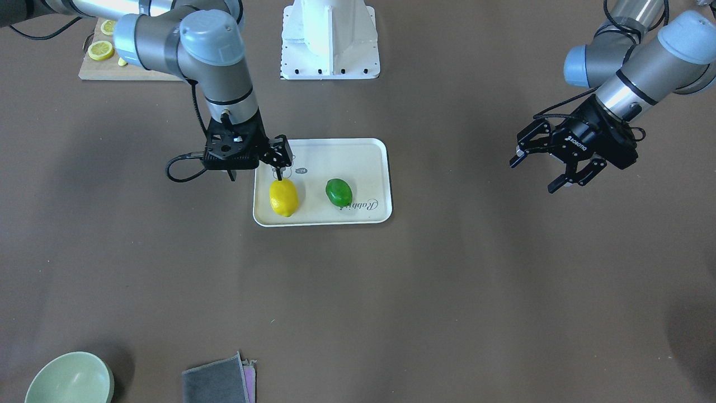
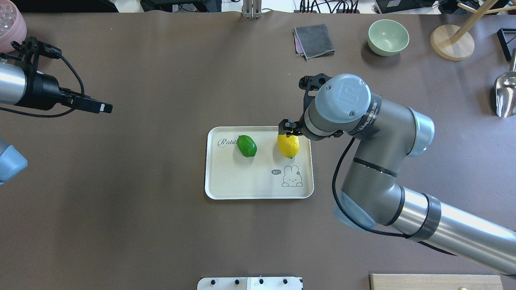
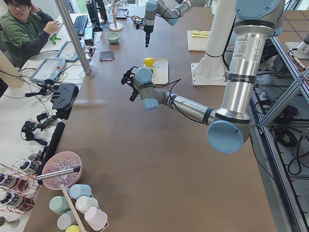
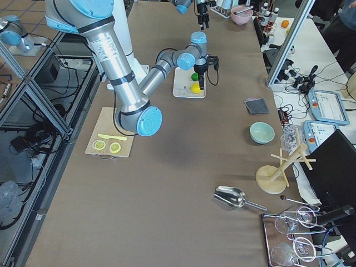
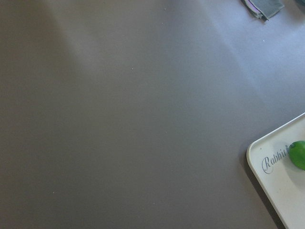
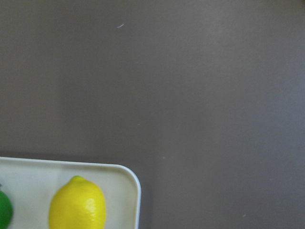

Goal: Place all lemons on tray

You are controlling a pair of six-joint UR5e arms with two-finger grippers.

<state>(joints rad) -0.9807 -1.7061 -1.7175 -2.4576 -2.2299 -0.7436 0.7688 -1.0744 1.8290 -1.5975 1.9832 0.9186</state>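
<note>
Brown tabletop, dead centre: yellow lemon and green lemon both lie on the tray. Over the yellow one's end hovers the right gripper, wide open and empty. Near the table's left end, the left gripper hangs spread, empty. Placement looks finished; next, a clean lift away.

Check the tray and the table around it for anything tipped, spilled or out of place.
Nothing stands out. The yellow lemon and the green lemon lie apart inside the tray, whole, and no spill shows on the table.
</note>
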